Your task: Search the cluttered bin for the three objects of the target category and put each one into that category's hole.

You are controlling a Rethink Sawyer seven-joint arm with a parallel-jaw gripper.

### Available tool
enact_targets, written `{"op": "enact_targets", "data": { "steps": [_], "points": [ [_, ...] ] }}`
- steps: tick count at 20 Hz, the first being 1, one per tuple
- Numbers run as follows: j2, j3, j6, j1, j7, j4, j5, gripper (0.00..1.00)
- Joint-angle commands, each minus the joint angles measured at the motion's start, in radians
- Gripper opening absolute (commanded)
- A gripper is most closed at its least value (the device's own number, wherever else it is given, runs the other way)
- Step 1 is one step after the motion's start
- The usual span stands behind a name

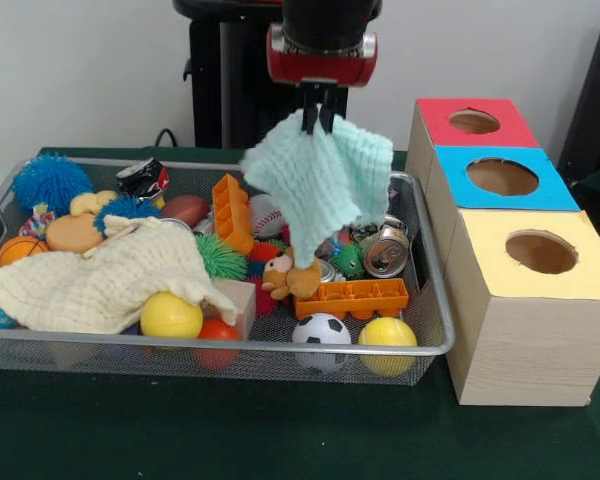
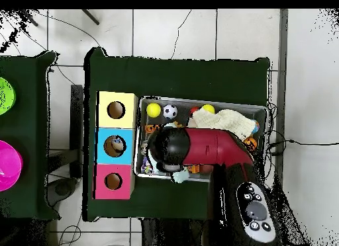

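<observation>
Gripper hangs over the right-centre of the bin in the front view, fingers pinched shut on the top edge of a mint green knitted cloth. Cloth is lifted, drooping straight down from the fingertips, its lower corner dangling just above a small brown teddy and an orange ice-cube-style tray.

The hole in the red-topped box sits to the picture's right of the gripper and farther back, outside the bin, at about the height of the fingertips (apart from the cloth, not touching). Blue-topped box and yellow-topped box line up in front of it, beside the bin's right wall.

Still in the bin: a cream cloth spread over the left half, a yellow ball, a red ball under it, a soccer ball, another yellow ball, a crushed can, a green spiky ball, a blue spiky ball, an orange block.

Overhead view: the red arm reaches across the bin and covers most of it; gripper itself hidden under the arm's black head. Red-topped box's hole is left of the bin there, well clear of the arm.
</observation>
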Motion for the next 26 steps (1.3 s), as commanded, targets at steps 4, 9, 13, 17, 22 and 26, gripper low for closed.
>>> {"op": "enact_targets", "data": {
  "steps": [4,9,13,17,22,26],
  "points": [
    [-0.122,0.165,0.013,-0.075,-0.103,0.057,0.128,0.00],
    [-0.110,0.158,0.063,-0.078,-0.092,0.072,0.120,0.00],
    [-0.103,0.177,0.005,-0.105,-0.116,0.088,0.113,0.00],
    [-0.112,0.199,0.006,-0.128,-0.145,0.083,0.106,0.00],
    [-0.134,0.176,0.085,-0.133,-0.195,0.011,0.004,0.00],
    [-0.123,0.175,0.094,-0.153,-0.228,-0.032,-0.058,0.00]
  ]
}}
